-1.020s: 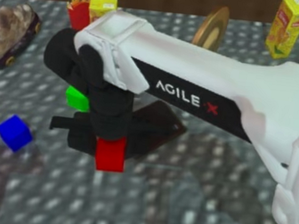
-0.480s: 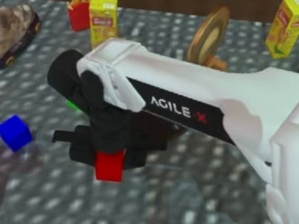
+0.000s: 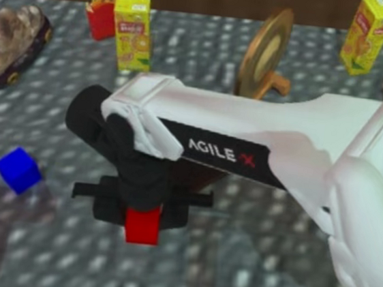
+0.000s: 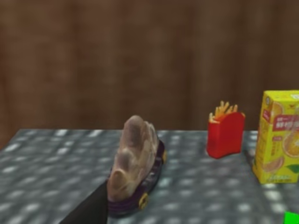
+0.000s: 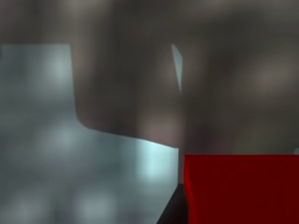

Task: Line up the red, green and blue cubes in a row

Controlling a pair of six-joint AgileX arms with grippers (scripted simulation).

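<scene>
Top view: right gripper (image 3: 144, 215), clenched on red cube (image 3: 142, 225), carried nearer the desk's front edge, now hiding green cube (image 4: 291, 218); blue cube (image 3: 19, 170) unmoved by left edge; row unformed.

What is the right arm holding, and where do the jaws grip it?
The red cube, gripped at its upper part by the right gripper; its lower end sticks out below the jaws.

1. I see a grey speckled table (image 3: 246, 273).
2. Along its far edge stand a bread loaf on a dark tray (image 3: 13, 42), a fries carton (image 3: 101, 16), two juice cartons (image 3: 133, 33) and a round wooden plate on a stand (image 3: 266, 52).
3. A blue cube (image 3: 19, 170) sits at the left.
</scene>
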